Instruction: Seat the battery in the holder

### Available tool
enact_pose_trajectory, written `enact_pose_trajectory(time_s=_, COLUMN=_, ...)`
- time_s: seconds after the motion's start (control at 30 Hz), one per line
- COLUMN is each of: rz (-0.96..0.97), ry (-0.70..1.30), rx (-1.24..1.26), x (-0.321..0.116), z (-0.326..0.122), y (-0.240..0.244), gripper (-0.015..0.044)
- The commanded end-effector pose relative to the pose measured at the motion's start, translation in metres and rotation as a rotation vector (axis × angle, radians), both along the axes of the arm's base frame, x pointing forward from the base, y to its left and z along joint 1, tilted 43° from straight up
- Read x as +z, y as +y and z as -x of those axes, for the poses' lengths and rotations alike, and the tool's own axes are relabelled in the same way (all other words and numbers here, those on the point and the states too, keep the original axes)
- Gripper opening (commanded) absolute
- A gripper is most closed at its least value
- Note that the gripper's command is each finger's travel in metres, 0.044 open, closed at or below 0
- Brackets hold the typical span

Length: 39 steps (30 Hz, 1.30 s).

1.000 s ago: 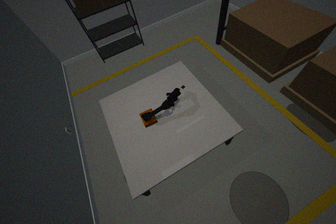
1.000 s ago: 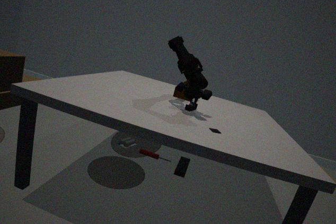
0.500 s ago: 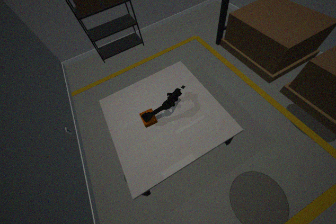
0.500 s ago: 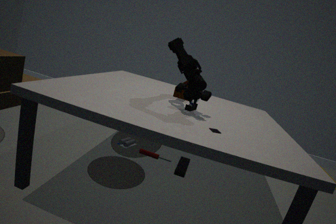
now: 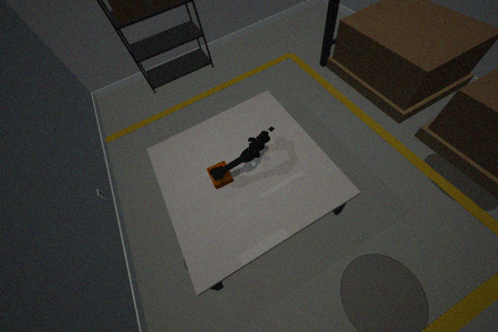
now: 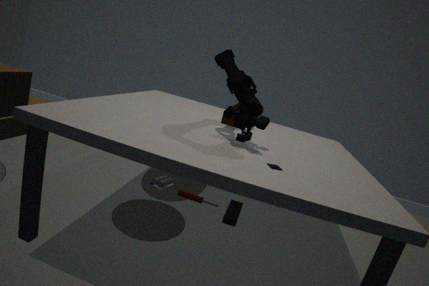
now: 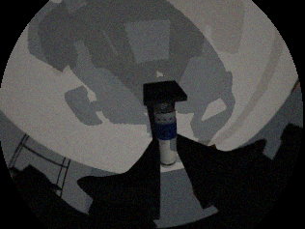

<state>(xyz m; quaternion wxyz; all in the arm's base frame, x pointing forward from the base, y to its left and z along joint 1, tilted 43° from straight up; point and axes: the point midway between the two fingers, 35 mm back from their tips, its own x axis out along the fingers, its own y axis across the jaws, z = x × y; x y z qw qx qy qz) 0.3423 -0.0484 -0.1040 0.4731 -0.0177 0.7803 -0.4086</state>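
Note:
The battery (image 7: pixel 167 150) is white with a blue band. My gripper (image 7: pixel 165 138) (image 6: pixel 245 130) is shut on it, one dark finger on each side. The small black holder (image 7: pixel 164 92) (image 6: pixel 243 137) stands on the white table (image 5: pixel 257 215) (image 6: pixel 114 116), right under the gripper. In the wrist view the battery's far end is close against the holder's far end wall, where a bit of the spring seems to show. The holder's dark side shows left of the battery. The fingers hide its near end and lip, and I cannot tell whether the battery lies flat. The arm hides the holder in the top view.
A small flat dark square (image 5: pixel 271 129) (image 6: pixel 275 166) lies on the table beyond the gripper. The arm's base stands on an orange block (image 5: pixel 225 183) (image 6: pixel 227 120). A red screwdriver (image 6: pixel 190 196) and a dark box (image 6: pixel 232 212) show below the table.

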Motion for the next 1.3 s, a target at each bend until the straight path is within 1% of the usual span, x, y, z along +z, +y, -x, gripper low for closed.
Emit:
enact_pose_trajectory(time_s=0.0, rz=-0.001, ry=0.003, rx=0.002, x=-0.0026, z=-0.0023, y=-0.0021, gripper=0.0069)
enact_pose_trajectory(time_s=0.6, rz=-0.001, ry=0.004, rx=0.001, x=-0.0015, z=-0.0096, y=-0.0050, gripper=0.0069)
enact_pose_trajectory(time_s=1.27, rz=0.021, ry=-0.053, rx=0.065, x=-0.0071, z=-0.0097, y=-0.0055, gripper=0.0069)
